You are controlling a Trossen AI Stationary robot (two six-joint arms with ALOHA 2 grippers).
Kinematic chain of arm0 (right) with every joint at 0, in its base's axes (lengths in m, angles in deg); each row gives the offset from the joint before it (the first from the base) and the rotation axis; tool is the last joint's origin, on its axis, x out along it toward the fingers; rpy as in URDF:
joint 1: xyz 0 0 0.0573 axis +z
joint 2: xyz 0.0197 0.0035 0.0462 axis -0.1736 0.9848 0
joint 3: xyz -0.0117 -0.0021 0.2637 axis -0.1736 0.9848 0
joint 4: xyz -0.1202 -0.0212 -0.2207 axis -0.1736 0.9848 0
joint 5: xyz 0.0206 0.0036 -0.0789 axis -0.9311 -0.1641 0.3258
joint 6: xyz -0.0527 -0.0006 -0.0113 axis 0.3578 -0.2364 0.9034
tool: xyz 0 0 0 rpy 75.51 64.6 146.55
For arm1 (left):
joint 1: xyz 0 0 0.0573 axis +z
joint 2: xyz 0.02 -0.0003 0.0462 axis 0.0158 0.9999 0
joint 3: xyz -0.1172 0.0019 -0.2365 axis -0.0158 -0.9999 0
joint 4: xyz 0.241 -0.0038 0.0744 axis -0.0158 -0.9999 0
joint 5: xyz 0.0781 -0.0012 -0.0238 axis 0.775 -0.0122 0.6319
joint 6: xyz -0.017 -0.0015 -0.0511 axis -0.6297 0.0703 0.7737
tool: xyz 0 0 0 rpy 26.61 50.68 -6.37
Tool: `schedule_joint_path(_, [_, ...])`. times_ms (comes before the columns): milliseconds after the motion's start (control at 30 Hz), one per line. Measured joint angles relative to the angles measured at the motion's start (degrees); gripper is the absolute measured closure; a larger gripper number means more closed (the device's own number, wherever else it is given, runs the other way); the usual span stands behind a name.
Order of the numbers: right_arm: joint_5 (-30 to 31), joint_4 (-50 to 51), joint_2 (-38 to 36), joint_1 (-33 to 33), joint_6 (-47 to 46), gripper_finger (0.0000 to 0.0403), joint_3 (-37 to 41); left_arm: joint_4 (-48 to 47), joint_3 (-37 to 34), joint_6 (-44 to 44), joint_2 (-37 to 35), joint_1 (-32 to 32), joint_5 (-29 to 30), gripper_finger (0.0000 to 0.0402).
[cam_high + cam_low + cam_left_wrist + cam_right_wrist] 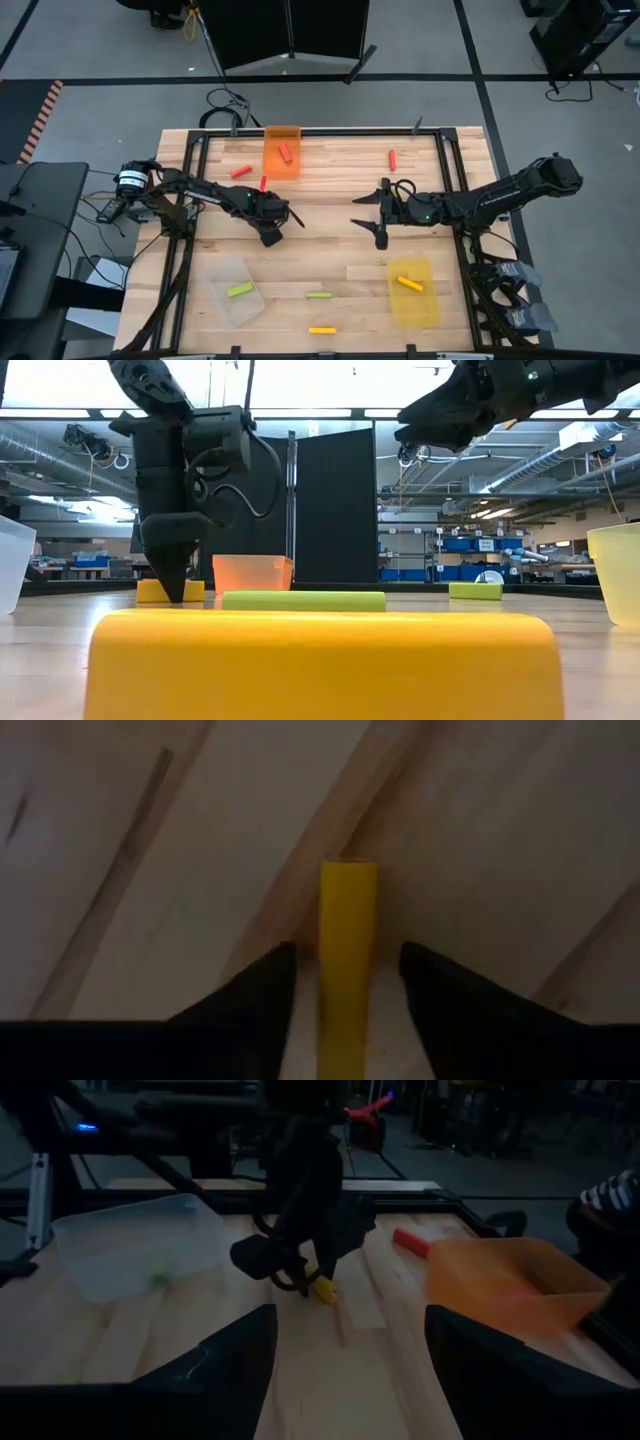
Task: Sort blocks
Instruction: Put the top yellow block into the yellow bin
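Observation:
My left gripper [270, 236] points down at mid-table and is open. Its fingers [262, 990] stand on either side of a yellow bar [348, 955] that lies flat on the wood, with a gap showing on each side. The low view shows this gripper [176, 588] tip-down at that yellow bar [160, 592]. My right gripper [374, 218] hovers open, right of centre. Red blocks [240, 171] [392, 158] lie at the far side, and one [285, 152] is in the orange bin. Near the front edge lie a lime bar [319, 295] and a yellow bar [322, 330].
The orange bin [298, 132] stands at the far edge. The clear bin [222, 300] at near left holds a lime block [239, 290]. The yellow bin [432, 308] at near right holds a yellow block [409, 283]. A black frame runs around the table's edges. A person's striped sleeve [612, 1192] shows beyond the table.

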Motion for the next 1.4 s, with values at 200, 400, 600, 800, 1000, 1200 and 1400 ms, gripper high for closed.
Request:
schedule_joint_path(200, [0.01,-1.71,-1.54,2.26,0.49,0.0142,-0.27,2.59,-0.16,0.00,0.08,-1.03,0.05,0.0341])
schedule_joint_path(400, [0.02,-0.21,-4.65,4.33,3.34,0.0142,-2.31,11.37,0.40,0.26,0.22,-3.64,6.50,0.0338])
schedule_joint_path(600, [0.03,1.08,-9.19,7.81,7.79,0.0142,-4.46,34.69,2.75,-4.46,0.63,-6.03,7.34,0.0338])
schedule_joint_path(800, [0.07,0.87,-16.27,12.78,12.72,0.0142,-5.78,46.64,9.81,-8.95,6.82,-7.31,5.97,0.0338])
schedule_joint_path(1000, [1.17,0.90,-19.76,15.07,13.13,0.0142,-5.97,50.83,23.73,-11.93,20.29,-7.84,-0.68,0.0338])
schedule_joint_path(1200, [2.18,0.74,-19.69,16.34,13.74,0.0142,-5.97,50.64,39.45,-13.47,32.59,-8.39,-6.60,0.0338])
schedule_joint_path(1400, [2.28,-0.03,-20.35,16.59,13.75,0.0142,-5.92,50.87,52.60,-13.52,41.69,-9.48,-9.80,0.0338])
